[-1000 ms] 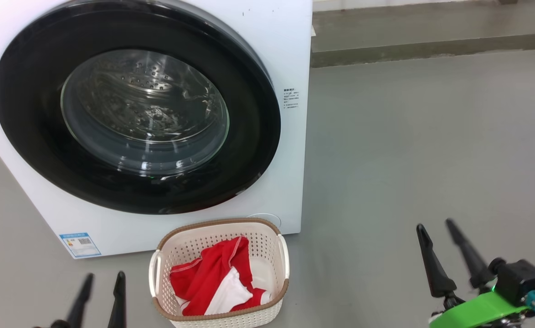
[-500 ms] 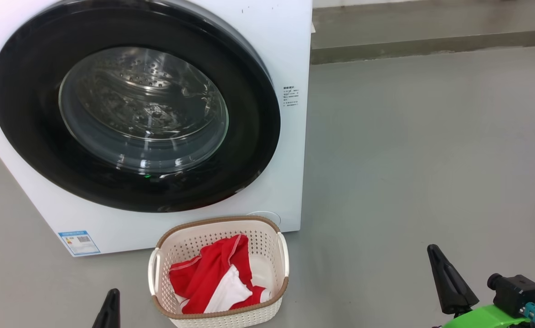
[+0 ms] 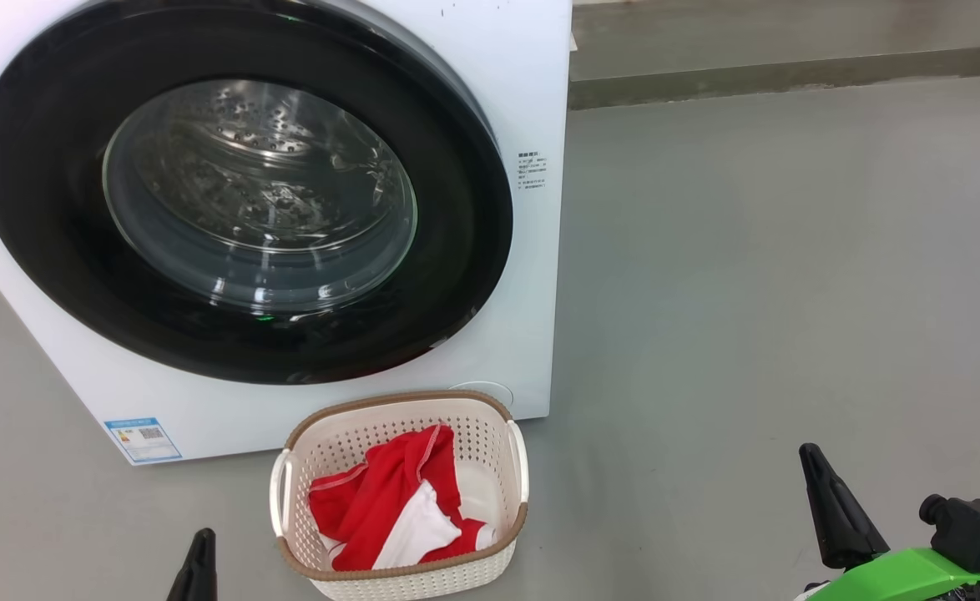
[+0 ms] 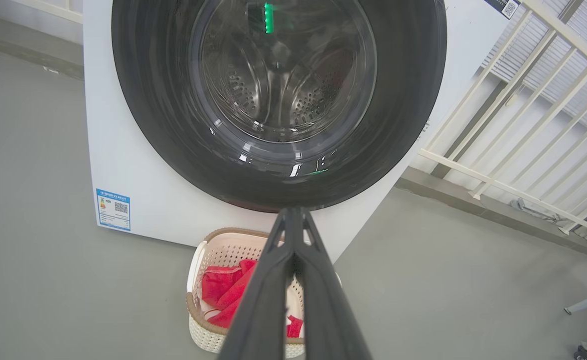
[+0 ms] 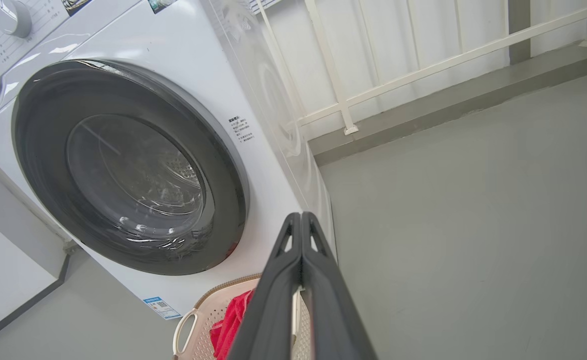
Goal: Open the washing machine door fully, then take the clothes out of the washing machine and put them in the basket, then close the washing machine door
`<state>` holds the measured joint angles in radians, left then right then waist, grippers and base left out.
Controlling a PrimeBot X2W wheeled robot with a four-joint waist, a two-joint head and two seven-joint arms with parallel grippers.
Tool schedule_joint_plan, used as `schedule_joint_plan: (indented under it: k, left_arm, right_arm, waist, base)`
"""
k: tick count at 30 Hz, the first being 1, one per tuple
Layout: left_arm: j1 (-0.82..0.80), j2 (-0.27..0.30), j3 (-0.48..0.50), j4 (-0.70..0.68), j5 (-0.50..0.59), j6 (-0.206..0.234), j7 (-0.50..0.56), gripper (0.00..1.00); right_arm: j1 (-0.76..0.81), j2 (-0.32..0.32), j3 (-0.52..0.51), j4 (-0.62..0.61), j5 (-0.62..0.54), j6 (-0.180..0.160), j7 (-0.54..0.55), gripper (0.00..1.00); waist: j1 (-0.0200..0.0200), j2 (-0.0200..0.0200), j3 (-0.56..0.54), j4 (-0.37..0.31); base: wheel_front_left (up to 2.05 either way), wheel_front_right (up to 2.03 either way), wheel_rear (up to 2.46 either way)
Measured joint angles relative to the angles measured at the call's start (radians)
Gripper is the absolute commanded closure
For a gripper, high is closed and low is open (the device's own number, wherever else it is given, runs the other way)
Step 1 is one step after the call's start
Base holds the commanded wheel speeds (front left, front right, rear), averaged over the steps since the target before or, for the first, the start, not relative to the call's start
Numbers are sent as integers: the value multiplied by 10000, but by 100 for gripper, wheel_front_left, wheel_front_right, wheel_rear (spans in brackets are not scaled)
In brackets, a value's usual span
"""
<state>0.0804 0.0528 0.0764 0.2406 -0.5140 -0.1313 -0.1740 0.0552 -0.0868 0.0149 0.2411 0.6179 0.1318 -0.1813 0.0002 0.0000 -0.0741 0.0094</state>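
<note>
The washing machine (image 3: 532, 92) is a white box with its round black-rimmed door (image 3: 244, 196) flat against the front. Through the glass I see a bare steel drum (image 4: 278, 75). The cream basket (image 3: 517, 467) sits on the floor just in front of it, and the red and white clothes (image 3: 398, 501) lie inside. My left gripper (image 3: 199, 551) is shut and holds nothing, low at the basket's left. My right gripper (image 3: 815, 472) is shut and holds nothing, off to the right over bare floor. Both wrist views show the fingers (image 4: 293, 240) pressed together.
Grey floor (image 3: 749, 292) stretches to the right of the machine. A low concrete curb (image 3: 790, 79) runs along the back, with a white railing (image 5: 398, 75) above it. A blue label (image 3: 143, 438) sticks to the machine's lower left corner.
Both grippers went from open to shut and dropped lower in the head view. The head camera shifted slightly, so the machine and basket sit a little higher.
</note>
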Motion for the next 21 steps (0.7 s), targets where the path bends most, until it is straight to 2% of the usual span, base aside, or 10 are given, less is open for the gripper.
schedule_joint_plan:
  k: [21]
  left_arm:
    - [-253,-15,4,44,-2142,0,594,100]
  right_arm:
    - [-234,96,-309,71,1956,0,594,100]
  waist:
    - [-1,0,155,-19]
  base:
    - [0,0,0]
